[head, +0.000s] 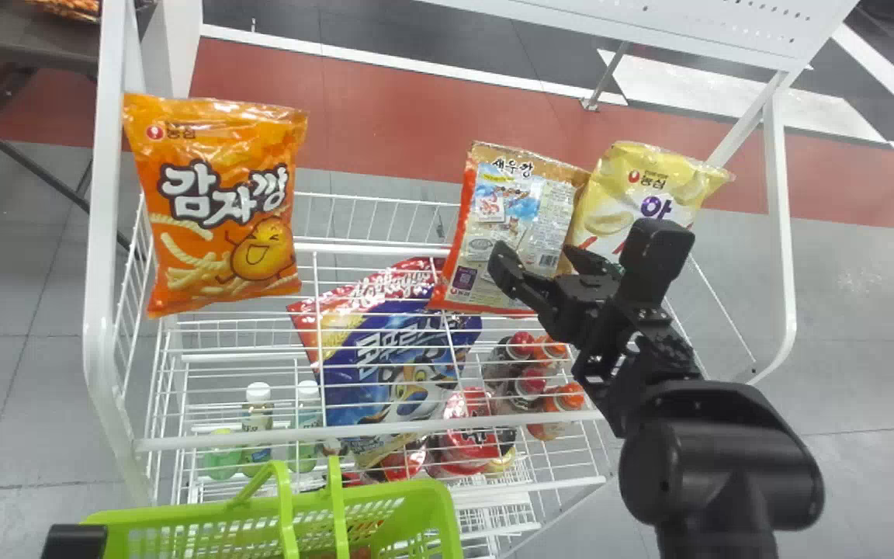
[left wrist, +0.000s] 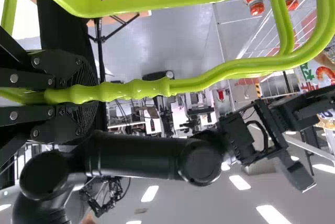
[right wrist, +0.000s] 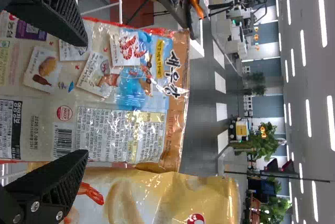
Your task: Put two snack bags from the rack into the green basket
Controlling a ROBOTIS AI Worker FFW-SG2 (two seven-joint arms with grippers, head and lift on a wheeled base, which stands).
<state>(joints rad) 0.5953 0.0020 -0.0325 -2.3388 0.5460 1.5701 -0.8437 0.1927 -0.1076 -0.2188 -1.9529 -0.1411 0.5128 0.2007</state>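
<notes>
Centrally, the rack [head: 222, 439] is standing behind the basket [head: 183, 513], bearing an orange bag [head: 222, 206] at its left edge, brown [head: 521, 210] and yellow bags [head: 625, 194] toward its right. The right gripper [head: 534, 260] is gaping wide near the brown one; the left gripper [head: 74, 541] is clasping the basket's handle [left wrist: 136, 89].

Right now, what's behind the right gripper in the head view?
The silver-backed snack bag and, beside it, the yellow snack bag. The right gripper and its arm cover the yellow one's lower part; can't see that.
</notes>
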